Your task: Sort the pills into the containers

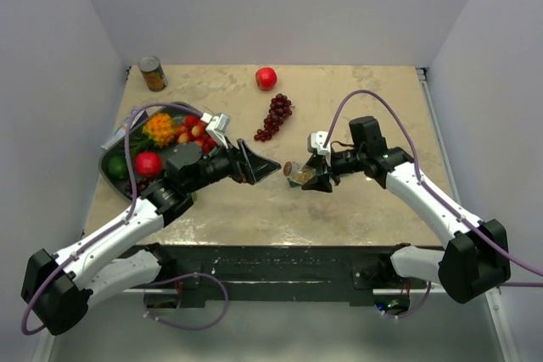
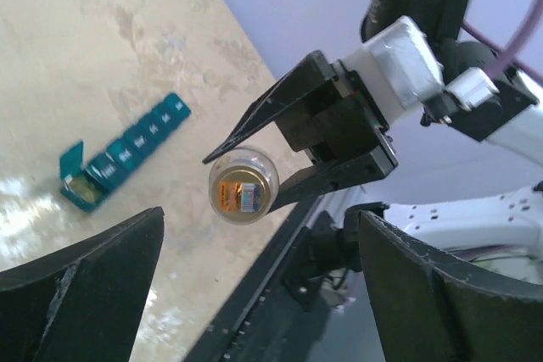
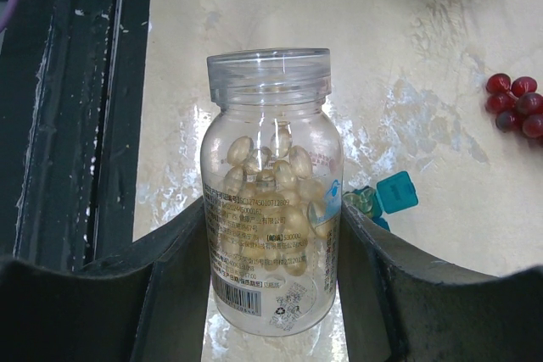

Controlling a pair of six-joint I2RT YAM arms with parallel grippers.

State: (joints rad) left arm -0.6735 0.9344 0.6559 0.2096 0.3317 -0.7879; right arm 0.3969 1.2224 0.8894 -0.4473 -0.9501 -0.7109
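My right gripper (image 1: 312, 174) is shut on a clear, capped pill bottle (image 3: 270, 209) full of pale yellow capsules and holds it above the table, mouth pointing away from the wrist. The bottle's cap shows in the left wrist view (image 2: 243, 186). The teal pill organiser (image 2: 123, 152) lies on the table below, its end lid standing open. Part of it peeks out behind the bottle in the right wrist view (image 3: 386, 197). A corner of it shows just under the bottle in the top view. My left gripper (image 1: 259, 167) is open and empty, facing the bottle from the left.
A dark green fruit tray (image 1: 103, 167) with several fruits sits at the left. A can (image 1: 153, 74), a red fruit (image 1: 266, 78) and dark grapes (image 1: 274, 116) lie further back. The black table rail (image 3: 76, 108) runs along the near edge.
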